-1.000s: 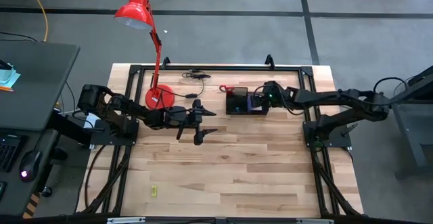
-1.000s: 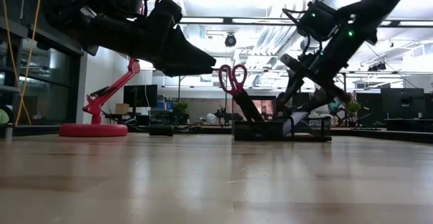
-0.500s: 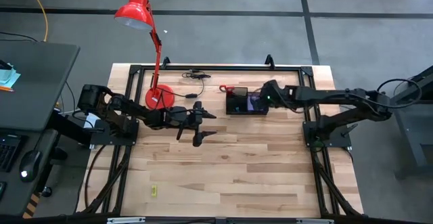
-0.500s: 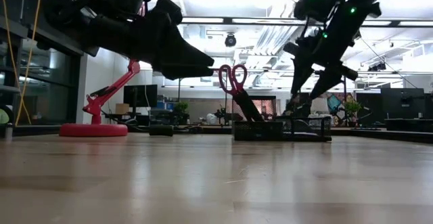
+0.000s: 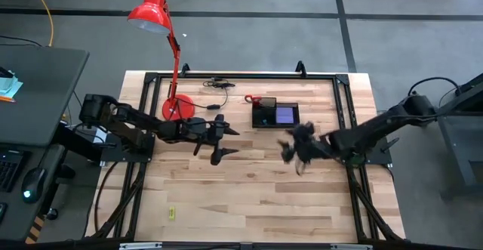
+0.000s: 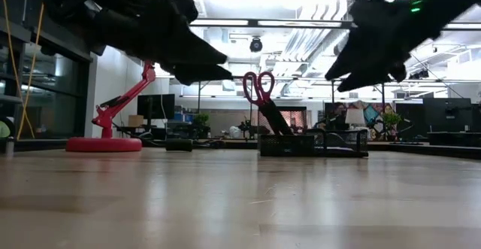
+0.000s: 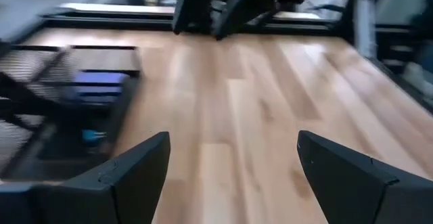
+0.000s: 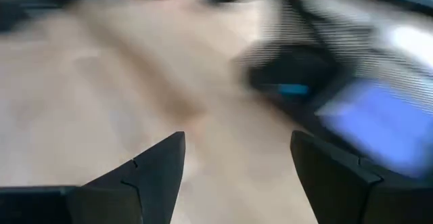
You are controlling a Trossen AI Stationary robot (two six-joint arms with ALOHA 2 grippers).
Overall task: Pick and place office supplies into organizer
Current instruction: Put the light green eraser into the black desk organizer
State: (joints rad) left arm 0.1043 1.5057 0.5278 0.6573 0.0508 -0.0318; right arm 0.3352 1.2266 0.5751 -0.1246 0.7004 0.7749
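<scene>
Hovering above bare table [image 5: 249,189] with fingers spread wide and nothing between them: right gripper [image 5: 293,150], organizer [image 5: 275,115] just beyond it, purple note pad [image 5: 286,115] lying inside and red-handled scissors [image 6: 260,98] standing upright in the taller section. Hanging likewise wide and empty: left gripper [image 5: 219,143], organizer off to its right, red lamp base [image 5: 178,107] behind it, tiny yellow-green piece [image 5: 171,214] well apart near the front edge.
</scene>
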